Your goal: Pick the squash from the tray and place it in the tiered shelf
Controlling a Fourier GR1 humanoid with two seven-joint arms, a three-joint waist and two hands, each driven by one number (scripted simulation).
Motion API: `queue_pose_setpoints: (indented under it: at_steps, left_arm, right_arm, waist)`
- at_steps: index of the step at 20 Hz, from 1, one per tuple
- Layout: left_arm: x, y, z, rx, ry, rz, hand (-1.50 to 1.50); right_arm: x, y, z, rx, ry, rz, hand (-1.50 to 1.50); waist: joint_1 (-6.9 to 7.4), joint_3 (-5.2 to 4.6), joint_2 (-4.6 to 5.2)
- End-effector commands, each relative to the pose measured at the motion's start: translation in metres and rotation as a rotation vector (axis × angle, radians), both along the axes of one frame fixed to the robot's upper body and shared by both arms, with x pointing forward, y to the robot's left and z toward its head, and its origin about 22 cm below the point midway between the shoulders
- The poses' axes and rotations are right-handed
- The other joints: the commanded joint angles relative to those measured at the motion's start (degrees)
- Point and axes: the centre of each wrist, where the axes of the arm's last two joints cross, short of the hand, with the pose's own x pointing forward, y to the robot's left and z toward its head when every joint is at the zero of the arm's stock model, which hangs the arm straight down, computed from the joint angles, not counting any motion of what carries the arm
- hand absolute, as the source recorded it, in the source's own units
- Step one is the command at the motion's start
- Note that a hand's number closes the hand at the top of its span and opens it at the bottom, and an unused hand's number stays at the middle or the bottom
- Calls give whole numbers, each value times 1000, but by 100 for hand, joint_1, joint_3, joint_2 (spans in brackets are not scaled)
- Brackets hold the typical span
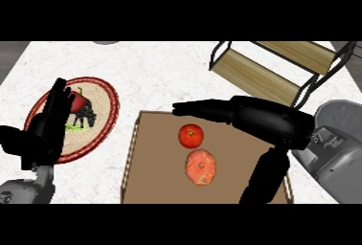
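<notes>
The pale orange oval squash (201, 166) lies on the brown rectangular tray (155, 162), its long axis running near-to-far, just behind it a round red tomato (191, 135). The black right hand (272, 119) hovers beside them, fingers straight; the left hand (46, 129) rests open at the view's left.

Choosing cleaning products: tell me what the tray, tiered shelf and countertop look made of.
The flat brown rectangular tray looks like matte wood or board: even brown, pale thin rim. The two-tier shelf seems light wooden planks, streaky grain, on a black frame, probably metal. The white countertop looks like marble-type stone: faint grey veining.
</notes>
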Motion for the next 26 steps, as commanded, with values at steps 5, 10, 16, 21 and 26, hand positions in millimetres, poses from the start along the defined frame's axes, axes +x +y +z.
queue_pose_setpoints:
  at_steps: [5, 10, 16, 21, 26]
  left_arm:
    - [1, 8, 13, -3, 1, 1, 0]
    - [-9, -14, 4, -2, -15, 4, 0]
    - [-5, -17, -1, 1, -4, 13, 0]
    - [-4, -3, 12, -8, 10, -10, 0]
    - [-5, -17, -7, 3, -15, 11, 0]
  right_arm:
    - [-54, 46, 17, -372, -285, -44, -150]
    - [-69, 68, -4, -461, -277, -91, -150]
    - [-75, 80, -24, -633, -414, -150, -150]
    - [-66, 89, -46, -757, -430, -197, -150]
    - [-54, 79, -69, -682, -412, -191, -150]
  waist:
    - [-28, 2, 17]
    - [-1, 11, 52]
    - [-17, 11, 62]
    - [8, 12, 70]
    - [9, 13, 77]
